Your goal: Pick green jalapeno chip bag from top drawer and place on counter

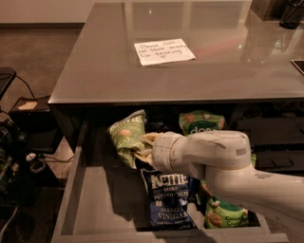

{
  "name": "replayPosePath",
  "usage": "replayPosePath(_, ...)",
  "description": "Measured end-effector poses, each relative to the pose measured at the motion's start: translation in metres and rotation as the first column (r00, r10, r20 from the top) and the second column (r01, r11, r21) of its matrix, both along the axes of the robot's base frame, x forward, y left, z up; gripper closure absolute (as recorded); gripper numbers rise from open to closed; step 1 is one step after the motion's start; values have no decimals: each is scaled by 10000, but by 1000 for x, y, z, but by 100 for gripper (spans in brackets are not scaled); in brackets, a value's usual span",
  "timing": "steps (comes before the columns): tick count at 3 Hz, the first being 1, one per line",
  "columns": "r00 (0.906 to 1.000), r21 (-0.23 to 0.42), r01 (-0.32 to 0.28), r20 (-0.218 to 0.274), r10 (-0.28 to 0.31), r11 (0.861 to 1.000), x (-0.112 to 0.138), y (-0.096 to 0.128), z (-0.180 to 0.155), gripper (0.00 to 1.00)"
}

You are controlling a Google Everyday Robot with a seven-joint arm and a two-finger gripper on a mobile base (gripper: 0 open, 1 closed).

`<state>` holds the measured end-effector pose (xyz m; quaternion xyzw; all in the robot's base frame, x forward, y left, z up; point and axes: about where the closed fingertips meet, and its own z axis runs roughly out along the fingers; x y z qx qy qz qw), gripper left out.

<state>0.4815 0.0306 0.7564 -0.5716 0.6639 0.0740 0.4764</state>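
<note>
The green jalapeno chip bag [124, 137] is crinkled olive-green and stands tilted at the back of the open top drawer [99, 199], just under the counter's front edge. My gripper [141, 148] reaches in from the right and is shut on the bag's right edge; the white wrist hides most of the fingers. The bag is held above the drawer bottom. The glossy grey counter [213, 76] lies above and behind, with a white handwritten note [164, 51] on it.
A dark blue Kettle bag [168, 197] lies in the drawer below my wrist. Bright green "dang" pouches lie at the back [202, 124] and front right [223, 213]. A dark object [290, 12] stands at the counter's far right. Cables and gear [19, 156] sit on the floor at left.
</note>
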Motion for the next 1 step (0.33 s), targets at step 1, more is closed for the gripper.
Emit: replayPosePath(1,10000,0,0,0,0,10000,0,0,0,100)
